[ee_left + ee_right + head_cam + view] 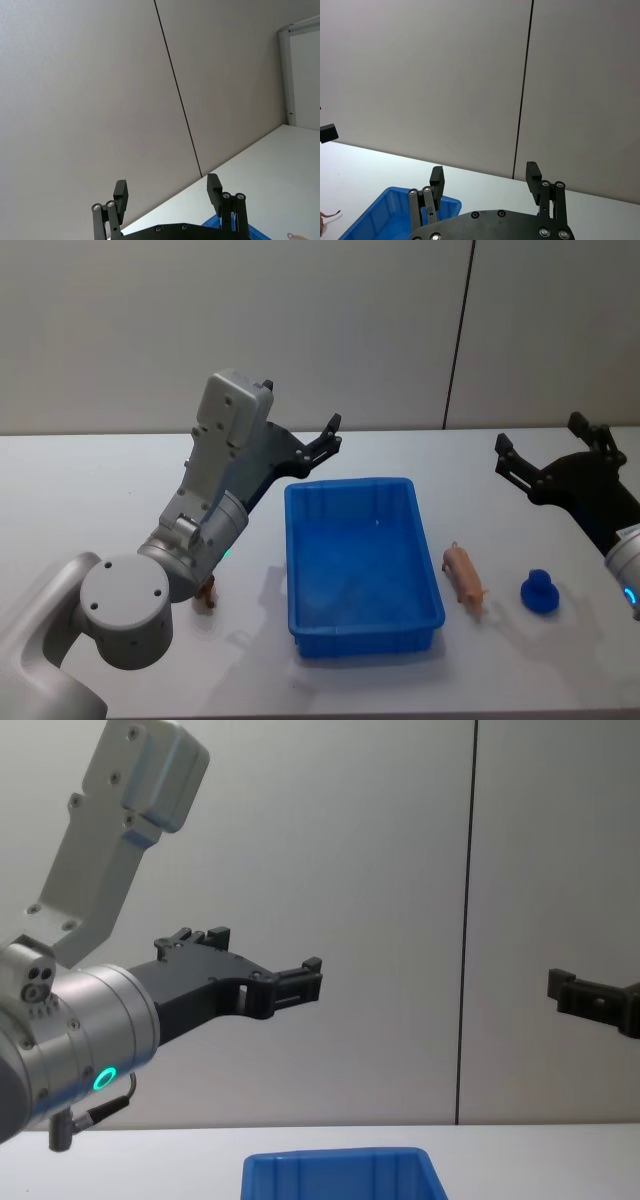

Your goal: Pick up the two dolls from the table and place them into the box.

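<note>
4 things are carried by the white-grey table [90, 500]. The blue box [291, 570] is set near its middle. A pinkish doll [465, 578] is laid just right of it, with a small blue object [538, 592] farther right. A brown doll [207, 597], partly hidden, is seen left of the box.

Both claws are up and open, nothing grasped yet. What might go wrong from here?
The brown doll sits half hidden behind the left arm's elbow, so the left claw may descend misaligned. The pink doll lies close to the box wall and a small blue piece; the open right claw may bump either.
</note>
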